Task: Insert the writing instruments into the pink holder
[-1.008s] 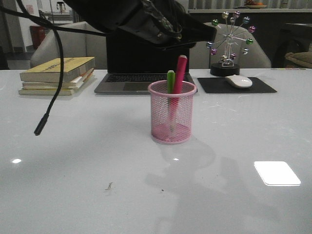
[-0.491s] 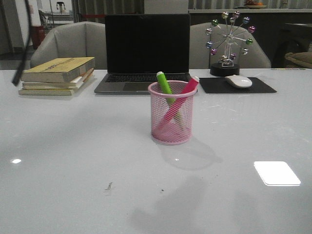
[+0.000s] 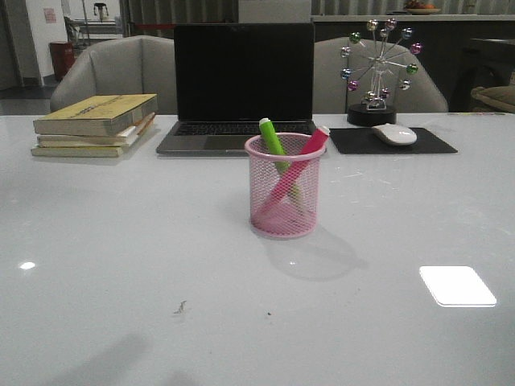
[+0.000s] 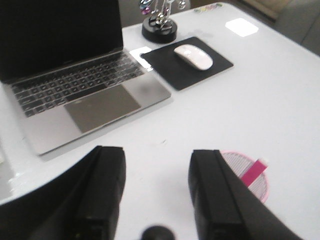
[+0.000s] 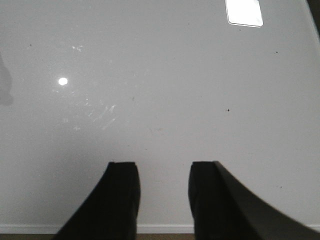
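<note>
The left gripper (image 4: 157,200) has its fingers spread apart and holds nothing. The right gripper (image 5: 162,200) is spread too, with only bare counter (image 5: 160,90) under it.

In the middle of the front view, the pink holder (image 3: 284,186) stands upright. The green marker (image 3: 273,141) and the pink marker (image 3: 310,148) are both inside, leaning across each other with their tops poking out.

The job looks done. The holder looks light, so a bump from an arm could tip it and spill the markers.

The counter is white and shiny. Behind the holder sit a laptop (image 3: 241,80), a stack of books (image 3: 92,125), a mouse (image 3: 394,134) and a little toy wheel (image 3: 378,68).
</note>
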Action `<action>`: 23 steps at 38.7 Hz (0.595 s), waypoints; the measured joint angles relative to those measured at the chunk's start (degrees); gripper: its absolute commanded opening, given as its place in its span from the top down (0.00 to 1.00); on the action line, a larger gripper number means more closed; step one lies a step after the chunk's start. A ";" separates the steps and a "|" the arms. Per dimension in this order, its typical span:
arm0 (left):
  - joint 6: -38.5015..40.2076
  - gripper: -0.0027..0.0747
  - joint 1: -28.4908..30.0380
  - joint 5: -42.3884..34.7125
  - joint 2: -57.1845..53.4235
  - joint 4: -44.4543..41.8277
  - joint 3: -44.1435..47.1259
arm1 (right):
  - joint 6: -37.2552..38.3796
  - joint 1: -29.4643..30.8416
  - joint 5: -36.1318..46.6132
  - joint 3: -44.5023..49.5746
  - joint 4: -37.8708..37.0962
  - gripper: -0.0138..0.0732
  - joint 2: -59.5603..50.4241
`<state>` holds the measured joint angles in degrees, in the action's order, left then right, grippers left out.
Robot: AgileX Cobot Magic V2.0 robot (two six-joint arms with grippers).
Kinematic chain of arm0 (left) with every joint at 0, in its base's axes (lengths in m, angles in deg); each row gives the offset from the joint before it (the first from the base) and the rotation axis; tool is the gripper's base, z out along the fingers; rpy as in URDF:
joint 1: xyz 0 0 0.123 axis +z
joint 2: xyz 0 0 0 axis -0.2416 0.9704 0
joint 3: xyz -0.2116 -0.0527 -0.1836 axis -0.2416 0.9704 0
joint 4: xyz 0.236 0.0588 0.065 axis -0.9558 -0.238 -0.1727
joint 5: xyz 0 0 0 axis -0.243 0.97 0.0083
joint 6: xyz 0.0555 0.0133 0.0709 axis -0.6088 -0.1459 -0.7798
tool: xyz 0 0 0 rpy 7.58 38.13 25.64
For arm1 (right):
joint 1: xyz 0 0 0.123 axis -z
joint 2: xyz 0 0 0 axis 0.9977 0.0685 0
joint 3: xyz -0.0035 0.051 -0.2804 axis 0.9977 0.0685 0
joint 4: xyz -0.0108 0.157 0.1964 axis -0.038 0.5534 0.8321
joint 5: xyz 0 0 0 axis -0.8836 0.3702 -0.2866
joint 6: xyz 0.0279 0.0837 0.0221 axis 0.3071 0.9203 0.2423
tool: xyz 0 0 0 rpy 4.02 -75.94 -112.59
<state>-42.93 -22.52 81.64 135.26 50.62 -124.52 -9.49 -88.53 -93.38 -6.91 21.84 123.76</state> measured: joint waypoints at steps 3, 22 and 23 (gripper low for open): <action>0.93 0.49 4.15 3.94 -1.81 -3.73 0.00 | 0.00 0.00 0.00 0.00 0.00 0.41 0.00; 12.92 0.54 15.04 -0.84 -23.73 -9.47 20.77 | 0.00 0.00 0.46 0.00 -0.09 0.41 0.00; 12.91 0.54 15.04 -1.72 -24.98 -9.47 23.09 | 0.00 0.00 0.46 0.00 -0.09 0.41 0.00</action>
<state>-30.02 -7.48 79.93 110.28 41.15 -101.44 -9.49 -88.53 -92.92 -6.91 21.75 123.76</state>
